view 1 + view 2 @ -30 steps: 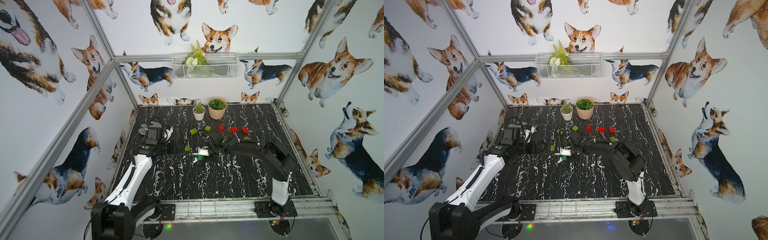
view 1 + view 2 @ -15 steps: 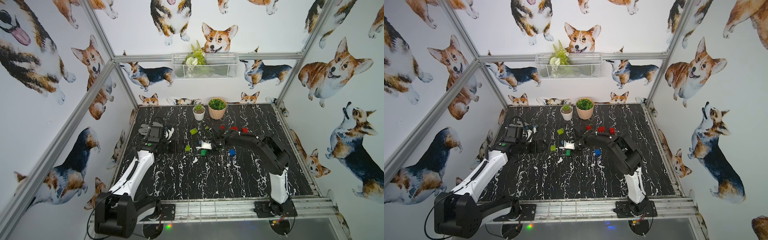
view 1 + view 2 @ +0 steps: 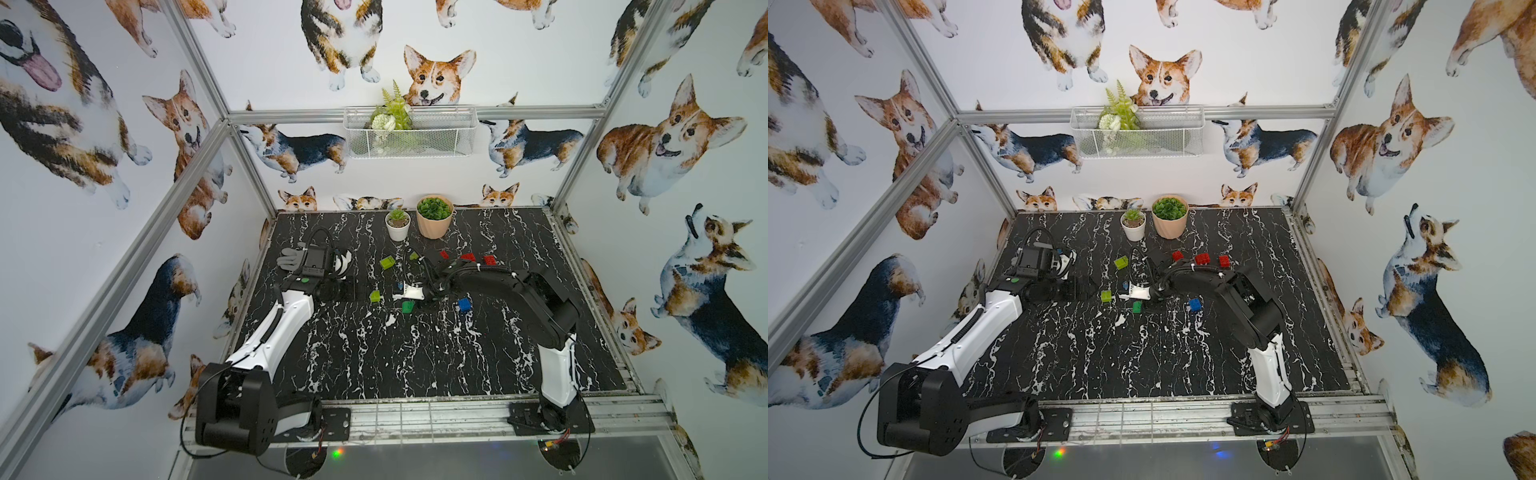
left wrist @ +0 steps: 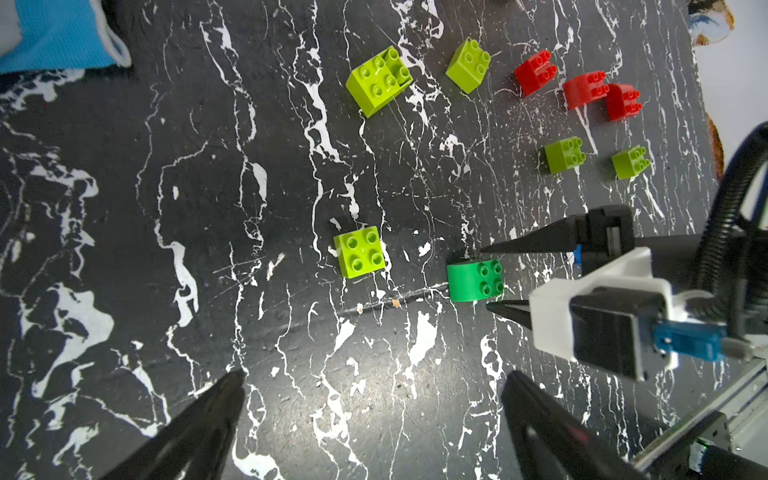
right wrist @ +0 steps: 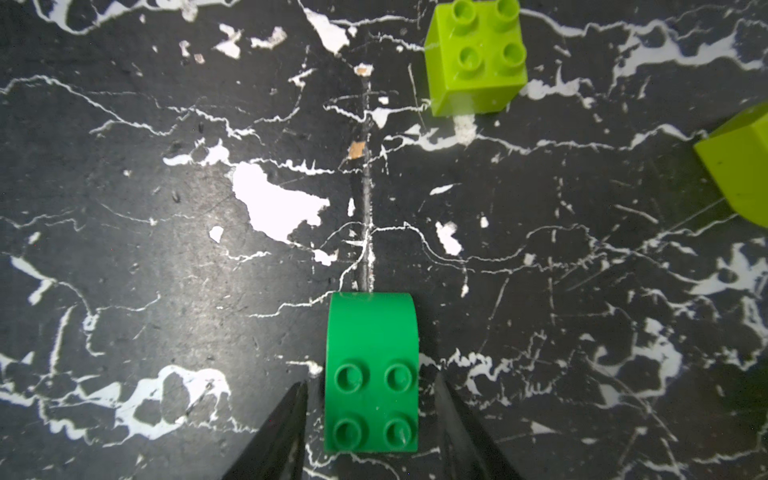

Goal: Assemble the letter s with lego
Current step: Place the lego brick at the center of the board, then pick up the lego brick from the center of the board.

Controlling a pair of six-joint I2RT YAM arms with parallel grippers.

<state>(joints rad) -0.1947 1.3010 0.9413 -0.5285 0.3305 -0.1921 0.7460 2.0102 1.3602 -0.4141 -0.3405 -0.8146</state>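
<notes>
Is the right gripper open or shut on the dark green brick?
Open: the right gripper's fingers flank the dark green brick, gaps both sides.

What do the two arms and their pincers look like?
Left arm: white shell, black joints, green dot by the wrist. Right arm: black, white lower link, ribbed black cable, white wrist bracket. Left pincer and right pincer: slim, black, tapering to points.

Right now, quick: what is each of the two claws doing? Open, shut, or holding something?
Left gripper: open wide, holding nothing.
Right gripper: open, one jaw on each side of the dark green brick, not gripping it.
</notes>
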